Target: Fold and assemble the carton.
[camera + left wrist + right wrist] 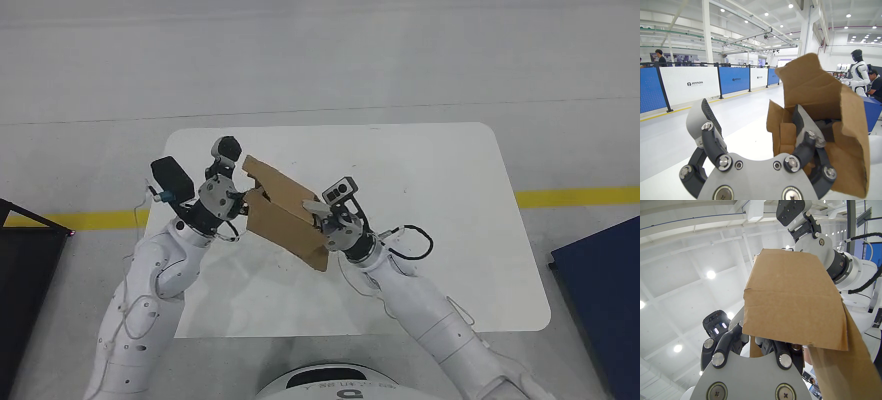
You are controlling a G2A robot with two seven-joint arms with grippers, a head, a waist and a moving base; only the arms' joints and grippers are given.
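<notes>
Hovering over the white surface (450, 200), the carton (285, 210) is clamped by the right end effector (325, 222); the left end effector (751, 113) gapes wide, one finger inside the carton's open end.

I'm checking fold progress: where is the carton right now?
Top view: the carton is over the white table, left of its middle, between the left gripper and the right gripper, which holds it.
</notes>
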